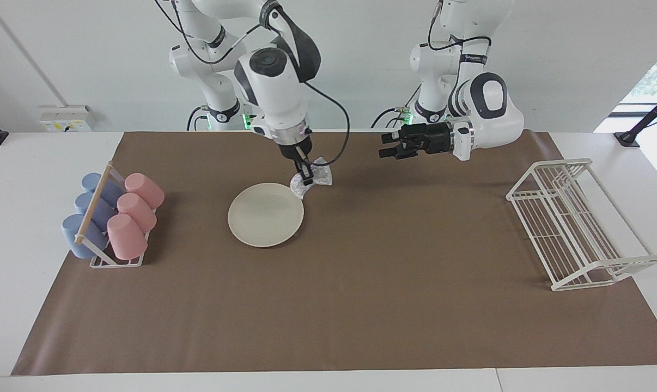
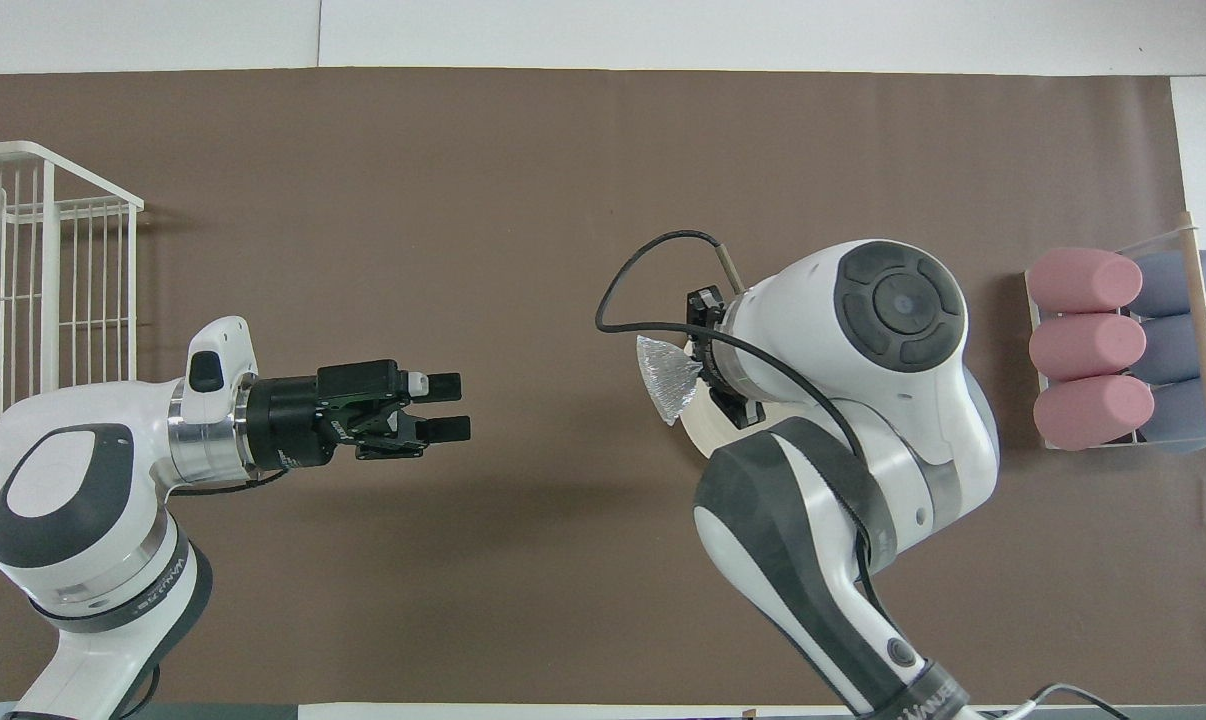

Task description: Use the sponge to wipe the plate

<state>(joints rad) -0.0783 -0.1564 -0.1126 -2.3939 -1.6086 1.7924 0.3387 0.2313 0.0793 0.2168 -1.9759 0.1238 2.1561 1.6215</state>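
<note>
A: Where is the small silvery-grey glittery mesh sponge (image 1: 310,181)?

B: Clamped between the fingertips of the right tool (image 1: 306,177), which points down and holds it in the air over the edge of the round cream-white shallow plate (image 1: 265,214) that lies toward the right arm's end of the desk. I cannot tell whether the sponge touches the rim.

A: And the plate itself?

B: It lies flat on the brown paper mat (image 1: 361,305) covering the white desk (image 1: 29,163), toward the right arm's end. From overhead the right arm hides nearly all of it.

A: The other arm?

B: The left tool (image 1: 385,147) waits over bare mat, level, its jaws apart and holding nothing, well apart from the sponge.

A: Anything around the plate?

B: A rack of pink and blue cups (image 1: 113,216) lying on their sides stands beside it at the right arm's end. A white wire dish rack (image 1: 576,226) stands at the left arm's end. Neither crowds the plate.
</note>
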